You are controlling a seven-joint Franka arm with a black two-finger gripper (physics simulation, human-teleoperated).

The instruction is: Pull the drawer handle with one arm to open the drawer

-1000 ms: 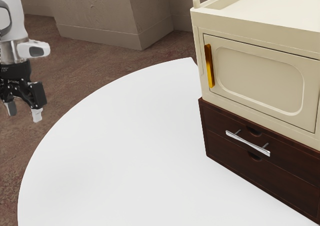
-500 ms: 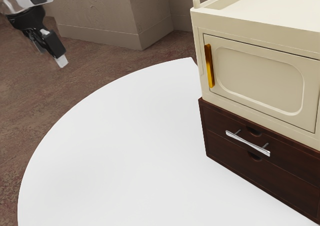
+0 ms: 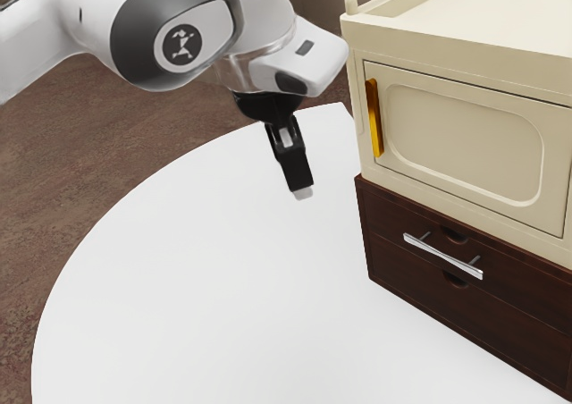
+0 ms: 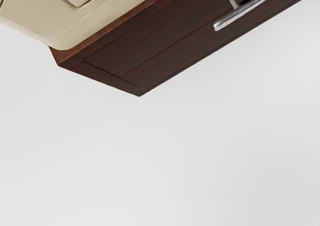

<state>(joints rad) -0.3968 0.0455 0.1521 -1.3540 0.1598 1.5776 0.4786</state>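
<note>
My gripper [image 3: 302,189] hangs over the white table in the exterior view, to that view's left of the dark wooden drawer unit [image 3: 465,306] and apart from it. One finger hides the other, so its opening cannot be judged. A silver bar handle [image 3: 442,256] is fixed on the unit's front, and the drawers look closed flush. In the wrist view part of the handle [image 4: 250,8] crosses the dark front [image 4: 165,48] of the unit.
A cream cabinet [image 3: 465,145] with a yellow upright handle [image 3: 374,118] stands on top of the drawer unit. The round white table [image 3: 206,288] spreads before them. In the wrist view the cabinet's cream corner [image 4: 55,28] overhangs the unit.
From the exterior view's far left, my arm has swung toward its right, bringing the gripper over the table and nearer the drawer unit. The drawers and handle have not moved.
</note>
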